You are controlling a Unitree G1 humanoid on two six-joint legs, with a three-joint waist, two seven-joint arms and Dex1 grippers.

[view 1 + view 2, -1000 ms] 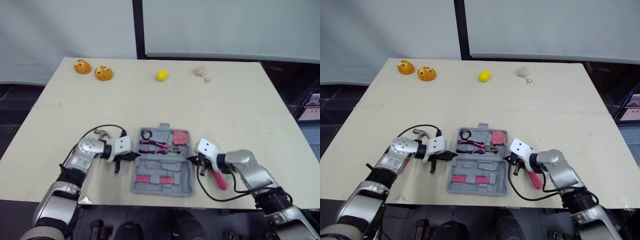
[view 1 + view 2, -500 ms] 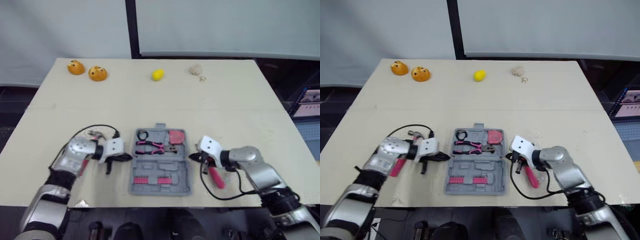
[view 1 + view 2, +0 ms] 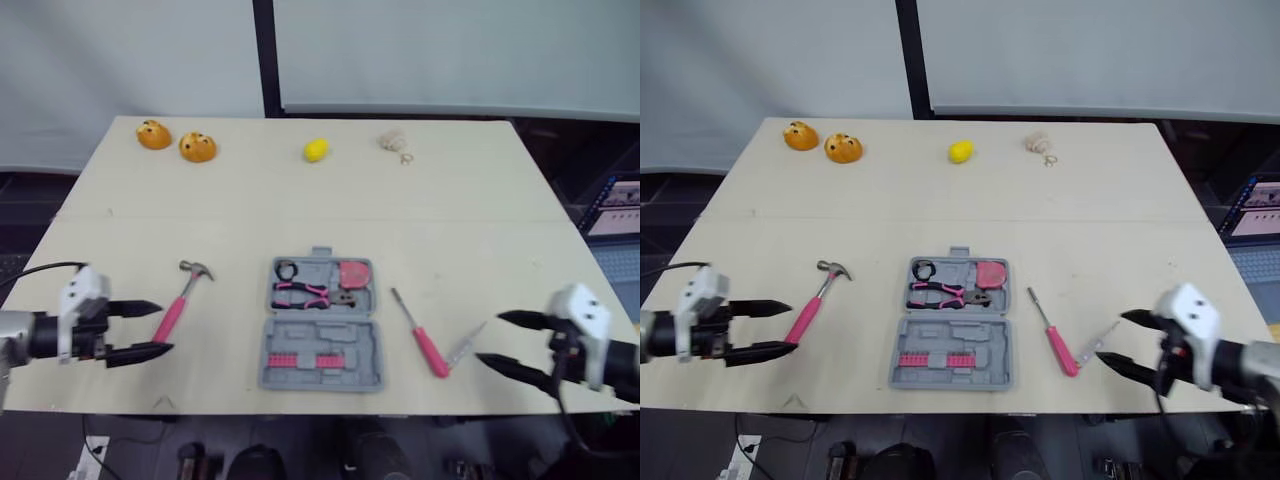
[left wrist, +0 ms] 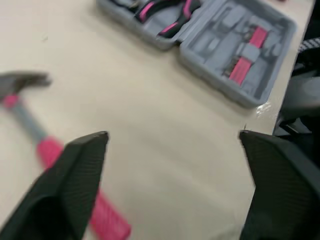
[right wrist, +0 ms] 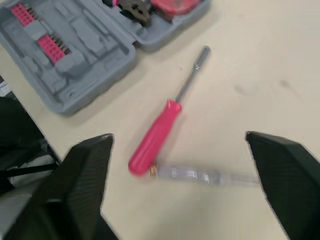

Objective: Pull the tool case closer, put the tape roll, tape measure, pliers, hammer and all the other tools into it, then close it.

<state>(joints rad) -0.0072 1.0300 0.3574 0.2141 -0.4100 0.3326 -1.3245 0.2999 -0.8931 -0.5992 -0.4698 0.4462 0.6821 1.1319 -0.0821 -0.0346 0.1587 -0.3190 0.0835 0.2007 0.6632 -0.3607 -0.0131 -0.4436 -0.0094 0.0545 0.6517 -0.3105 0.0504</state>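
The grey tool case [image 3: 345, 340] lies open near the table's front middle. Its far half holds pink pliers [image 3: 305, 293], a red tape measure [image 3: 358, 273] and a black tape roll [image 3: 291, 269]; its near half holds pink bits. A pink-handled hammer [image 3: 180, 300] lies left of the case. A pink screwdriver [image 3: 420, 335] and a small clear tool [image 3: 465, 345] lie to its right. My left gripper [image 3: 165, 328] is open beside the hammer's handle end, holding nothing. My right gripper [image 3: 489, 338] is open just right of the clear tool, also holding nothing.
Along the table's far edge sit two orange objects [image 3: 153, 135] [image 3: 197, 147], a yellow lemon-like object [image 3: 316, 150] and a small beige item [image 3: 395, 140]. The table's front edge runs just below the case and both grippers.
Both arms have drawn back from the case's sides toward the table's outer front corners, and both grippers have opened. The hammer and screwdriver now lie uncovered.
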